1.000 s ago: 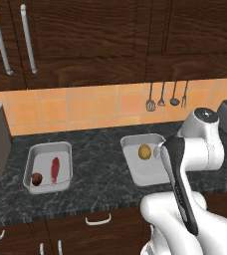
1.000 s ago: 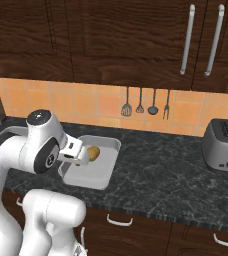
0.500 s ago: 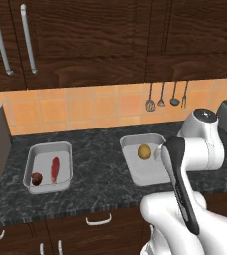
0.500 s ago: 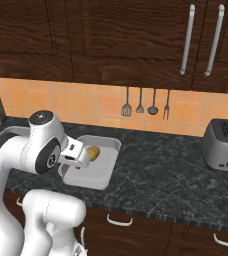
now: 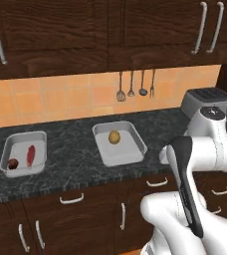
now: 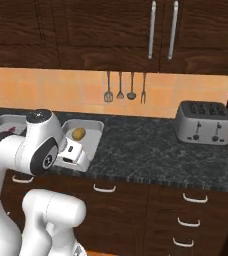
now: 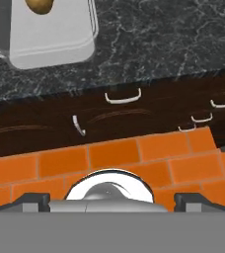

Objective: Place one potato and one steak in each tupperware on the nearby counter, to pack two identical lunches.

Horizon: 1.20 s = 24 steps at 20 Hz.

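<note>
Two light-grey tupperware trays rest on the dark speckled counter (image 5: 75, 149). The left tupperware (image 5: 21, 142) holds a red steak (image 5: 31, 154) and a dark potato (image 5: 12, 163). A single yellow potato (image 5: 114, 137) lies in the right tupperware (image 5: 128, 149), which the right base view shows too (image 6: 93, 127) with its potato (image 6: 78, 133). In the hand view that tray (image 7: 45, 44) and potato (image 7: 40, 5) sit at the top left. My gripper (image 7: 112, 200) hangs in front of the counter edge, above the floor, open and holding nothing.
A silver toaster (image 5: 207, 102) stands at the right end of the counter, also in the right base view (image 6: 203, 122). Utensils (image 5: 135, 84) hang on the orange tiled wall. Dark drawers with pale handles (image 7: 122, 96) lie below; orange floor tiles (image 7: 109, 158) beneath the hand.
The whole scene has slid leftward in both base views, so the camera moved with the base. The toaster now shows in full. Trays, food and arm pose look unchanged.
</note>
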Available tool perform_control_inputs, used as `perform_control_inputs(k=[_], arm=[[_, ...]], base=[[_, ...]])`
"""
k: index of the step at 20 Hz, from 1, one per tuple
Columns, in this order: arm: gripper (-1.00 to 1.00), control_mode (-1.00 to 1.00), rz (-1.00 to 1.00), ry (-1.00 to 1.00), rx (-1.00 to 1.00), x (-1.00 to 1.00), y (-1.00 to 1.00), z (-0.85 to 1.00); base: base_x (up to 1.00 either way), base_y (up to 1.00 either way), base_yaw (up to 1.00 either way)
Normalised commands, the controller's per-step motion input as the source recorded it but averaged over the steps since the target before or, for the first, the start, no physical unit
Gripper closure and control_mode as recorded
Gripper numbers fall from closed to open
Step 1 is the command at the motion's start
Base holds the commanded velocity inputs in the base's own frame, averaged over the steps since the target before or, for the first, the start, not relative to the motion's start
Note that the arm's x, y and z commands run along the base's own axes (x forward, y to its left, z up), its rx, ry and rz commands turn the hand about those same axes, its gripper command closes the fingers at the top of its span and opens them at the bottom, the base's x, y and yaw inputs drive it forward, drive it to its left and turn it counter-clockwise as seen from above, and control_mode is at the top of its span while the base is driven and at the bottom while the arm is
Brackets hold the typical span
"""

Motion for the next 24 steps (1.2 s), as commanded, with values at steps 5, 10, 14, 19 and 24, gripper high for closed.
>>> perform_control_inputs(k=[5, 10, 14, 19, 24], arm=[[-1.00, 1.00, 0.00, 0.00, 0.00, 0.00, 0.00, 0.00], [-1.00, 1.00, 0.00, 0.00, 0.00, 0.00, 0.00, 0.00], [-1.00, 1.00, 0.00, 0.00, 0.00, 0.00, 0.00, 0.00], [-1.00, 1.00, 0.00, 0.00, 0.00, 0.00, 0.00, 0.00], [-1.00, 1.00, 0.00, 0.00, 0.00, 0.00, 0.00, 0.00]], base=[[-0.34, -0.94, -0.41], [-0.14, -1.00, 0.28], [-0.74, -0.93, 0.34], [-0.71, -0.69, 0.20], [0.02, -0.99, 0.06]])
